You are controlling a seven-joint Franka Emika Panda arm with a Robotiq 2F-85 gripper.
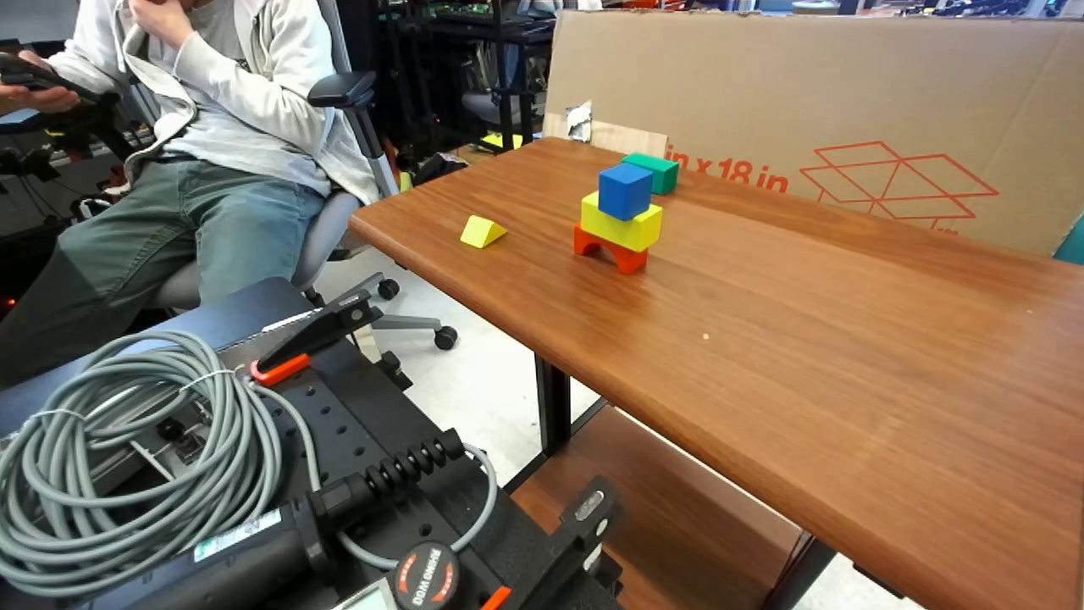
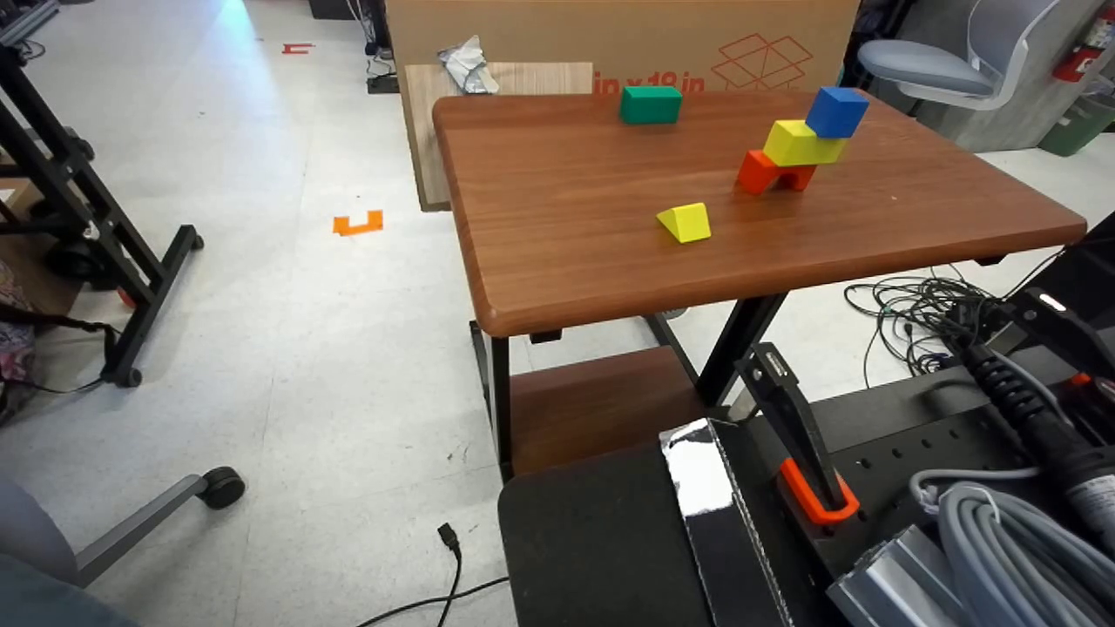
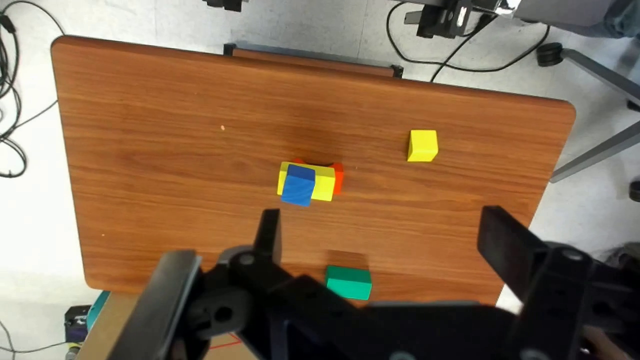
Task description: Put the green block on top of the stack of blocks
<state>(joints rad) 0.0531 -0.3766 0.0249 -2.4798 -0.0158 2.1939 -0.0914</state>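
The green block is a rectangular block lying on the brown table near its cardboard side; it also shows in an exterior view and in the wrist view. The stack has a red arch at the bottom, a yellow block across it, and a blue block on top. In an exterior view the blue block sits toward one end of the yellow block. My gripper is open and empty, high above the table, and out of both exterior views.
A yellow wedge block lies on the table apart from the stack. A tall cardboard sheet stands along the table's edge beside the green block. A person sits beyond one table end. A coiled grey cable lies on the robot's base.
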